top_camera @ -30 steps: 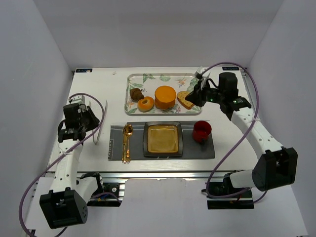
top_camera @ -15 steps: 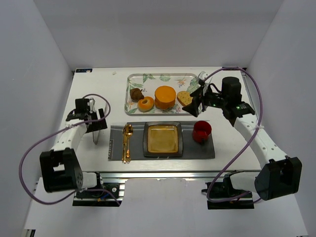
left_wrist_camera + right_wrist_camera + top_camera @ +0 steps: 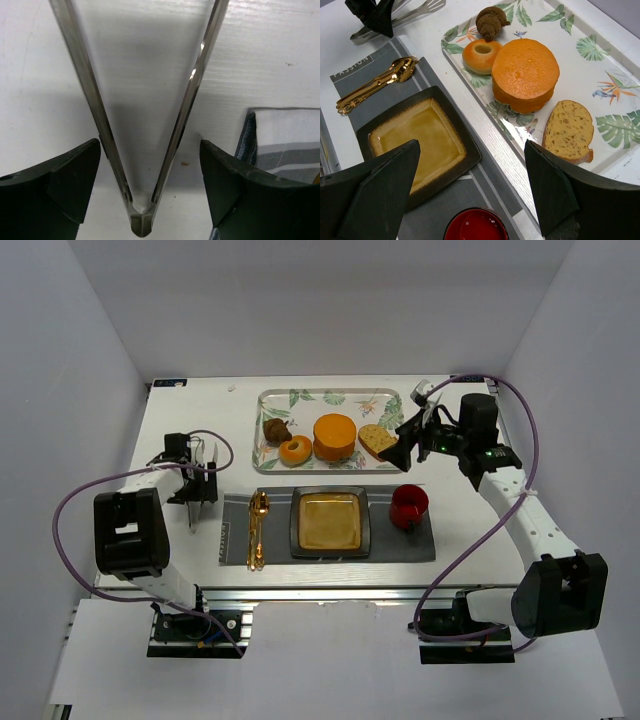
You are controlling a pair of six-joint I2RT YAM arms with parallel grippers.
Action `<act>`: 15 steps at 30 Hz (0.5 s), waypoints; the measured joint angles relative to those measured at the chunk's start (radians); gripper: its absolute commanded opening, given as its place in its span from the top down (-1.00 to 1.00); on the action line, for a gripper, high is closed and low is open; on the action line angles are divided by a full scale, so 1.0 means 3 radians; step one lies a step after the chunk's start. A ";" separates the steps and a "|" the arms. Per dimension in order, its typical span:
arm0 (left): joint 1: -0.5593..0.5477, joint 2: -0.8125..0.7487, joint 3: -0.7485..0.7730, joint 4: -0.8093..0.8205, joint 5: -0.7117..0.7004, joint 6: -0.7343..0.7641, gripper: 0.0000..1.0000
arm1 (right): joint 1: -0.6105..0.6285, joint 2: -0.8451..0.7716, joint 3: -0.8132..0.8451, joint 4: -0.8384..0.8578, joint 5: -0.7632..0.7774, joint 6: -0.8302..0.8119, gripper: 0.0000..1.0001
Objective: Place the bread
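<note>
Pickup is pending: the bread (image 3: pixel 295 451) is lying ungrasped on the tray (image 3: pixel 330 398), toward its right end. Left of the tray, the left gripper (image 3: pixel 150 150) is straddling the tongs (image 3: pixel 91 100), fingers apart. The right gripper (image 3: pixel 472 150) is gaping empty. The next move is likely calling for clamping the tongs.

Ahead of the right jaws, the bread (image 3: pixel 481 54) lies on the tray (image 3: pixel 570 35), right of the cylinder (image 3: pixel 525 72). Tongs (image 3: pixel 107 140) lie on the tabletop (image 3: pixel 260 50) between the left jaws.
</note>
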 measured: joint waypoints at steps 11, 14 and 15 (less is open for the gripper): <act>-0.0003 -0.0034 -0.0201 0.0394 0.0120 0.0081 -0.21 | -0.0097 0.0000 0.0013 -0.0005 -0.0017 0.0037 -0.79; -0.0010 -0.0084 -0.0281 0.0497 0.0141 0.0060 0.00 | -0.0121 0.0000 0.0037 -0.0003 -0.0042 0.0039 -0.79; -0.0011 -0.0095 -0.0301 0.0530 0.0144 0.0047 0.20 | -0.0131 0.0000 0.0042 -0.0001 -0.0052 0.0041 -0.79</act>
